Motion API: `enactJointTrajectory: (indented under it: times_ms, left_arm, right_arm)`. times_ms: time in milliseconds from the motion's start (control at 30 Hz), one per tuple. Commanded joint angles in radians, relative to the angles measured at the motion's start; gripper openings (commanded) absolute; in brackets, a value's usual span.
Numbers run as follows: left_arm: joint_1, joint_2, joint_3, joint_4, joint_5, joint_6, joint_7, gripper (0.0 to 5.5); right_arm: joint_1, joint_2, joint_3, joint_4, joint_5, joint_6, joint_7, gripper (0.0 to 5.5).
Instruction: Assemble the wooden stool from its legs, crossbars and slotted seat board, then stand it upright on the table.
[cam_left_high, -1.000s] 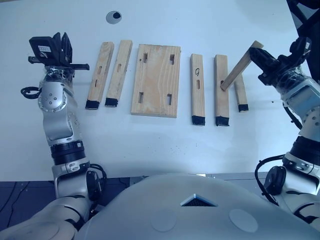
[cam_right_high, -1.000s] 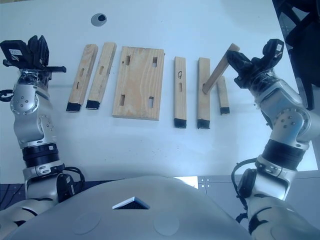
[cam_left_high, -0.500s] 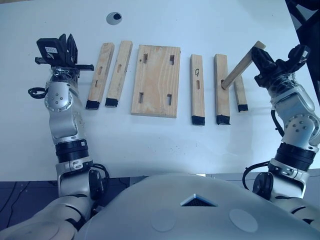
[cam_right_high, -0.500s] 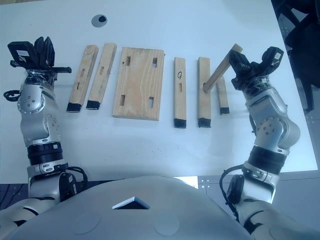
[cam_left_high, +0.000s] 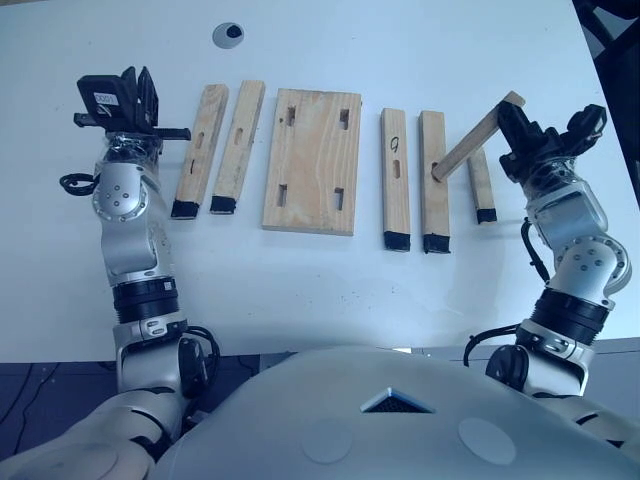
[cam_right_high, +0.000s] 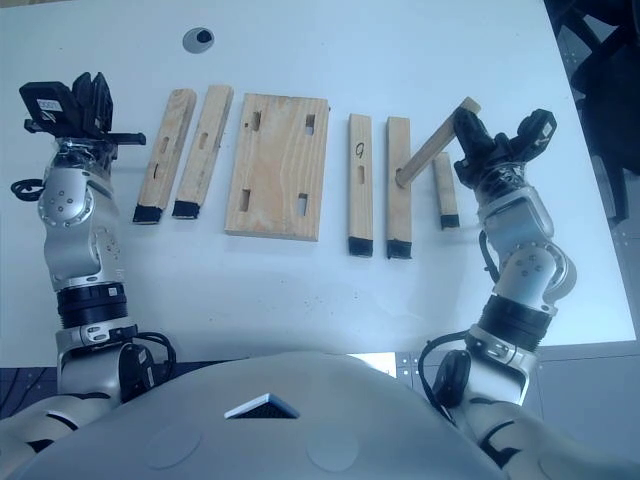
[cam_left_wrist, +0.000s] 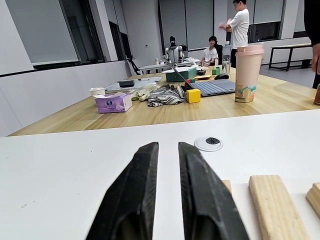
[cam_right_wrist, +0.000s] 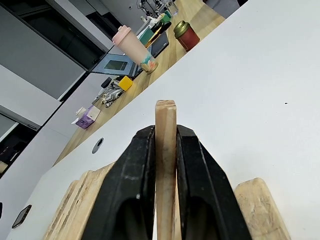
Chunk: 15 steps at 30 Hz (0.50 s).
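Right gripper at upper right of frame, jaws pinching upper end of crossbar. Crossbar long axis slants down-left, lower tip at slot of flat-lying leg. Insertion likely must follow this axis. Left gripper at upper left, jaws narrowly apart, empty, well apart from crossbar.

Open-plan office. White table with a round cable grommet set in the top near its far edge, office-desk style. Past that far edge stands a long wood-topped desk with everyday work clutter: open laptop, tissue box, lidded tumbler, yellow cube, crumpled cloth, red tin. More desks further in. Tall glazed partitions with dark frames line the back; plain grey wall panels along one side.
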Motion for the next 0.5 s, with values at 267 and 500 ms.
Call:
enactJointTrajectory:
  times_ms: [267,500]
  left_arm:
    - [0.003,-0.010,-0.017,-0.015,0.010,0.011,0.003,0.69]
    - [-0.010,-0.011,-0.022,-0.013,0.012,0.018,0.001,0.69]
  right_arm:
    - [0.020,0.009,0.034,-0.023,-0.063,-0.061,-0.028,0.39]
    - [0.047,-0.037,0.176,-0.067,-0.237,-0.184,0.061,0.39]
